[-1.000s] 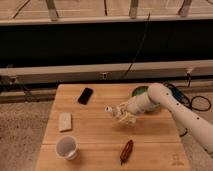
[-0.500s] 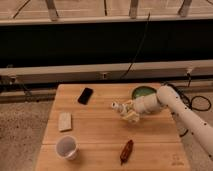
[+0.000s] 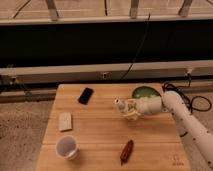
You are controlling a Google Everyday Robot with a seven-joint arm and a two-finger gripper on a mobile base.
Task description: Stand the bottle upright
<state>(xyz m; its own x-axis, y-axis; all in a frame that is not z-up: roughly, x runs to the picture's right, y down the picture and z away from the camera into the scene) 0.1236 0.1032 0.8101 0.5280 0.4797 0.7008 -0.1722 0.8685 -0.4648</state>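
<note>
The wooden desk (image 3: 100,135) takes up the lower part of the view, and the white arm (image 3: 175,107) reaches over its right edge toward the middle. A green bowl (image 3: 144,92) sits by the far edge, right of centre, just behind the arm's end. A black phone (image 3: 86,95) lies near the far edge, left of centre. A white cup (image 3: 67,147) stands toward the near left corner, with a pale block (image 3: 65,121) by the left edge behind it. A dark reddish-brown object (image 3: 126,151) lies close to the near edge. The hand (image 3: 132,109) is right of the desk's centre, and the bottle (image 3: 120,104) is against its left side, tilted with the white cap pointing up and to the left. Hand and bottle merge into one pale shape, so I cannot tell whether the hand is pinching the bottle or only lying against it. The task looks partly done: the bottle seems raised off its side but is not yet vertical or set down alone. The open wood in front of the hand and to its left gives room to finish. The bowl close behind is the thing most likely to be knocked.
</note>
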